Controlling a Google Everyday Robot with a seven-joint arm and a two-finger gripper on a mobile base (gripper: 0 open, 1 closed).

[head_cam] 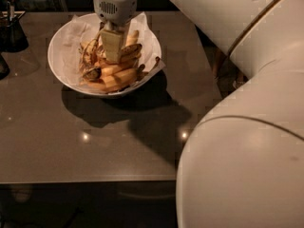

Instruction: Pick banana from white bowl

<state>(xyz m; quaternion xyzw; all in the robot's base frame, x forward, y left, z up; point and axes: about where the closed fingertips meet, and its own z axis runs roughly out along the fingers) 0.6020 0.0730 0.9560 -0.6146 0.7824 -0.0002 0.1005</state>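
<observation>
Dim room all around, dark beyond the far edge, and a glossy grey-brown table (pixel 71 141) fills the view, with small bright glints of lamp light on its top. Up at the table's far left sits the white bowl (pixel 56 56), lined with crumpled white paper (pixel 78 26) and throwing a broad shadow toward us. Bananas are heaped inside. The banana (pixel 131 50) – brown-speckled and dark – lies near the top of the heap, just beside the gripper (pixel 114 51). The gripper hangs straight down into the bowl, its pale tip among the fruit; whether it is spread or clamped, I cannot tell. Cleaner yellow bananas (pixel 116 75) lie below. A dark container (pixel 12 34) stands at the left edge – and the white arm (pixel 247 127) looms large on the right.
</observation>
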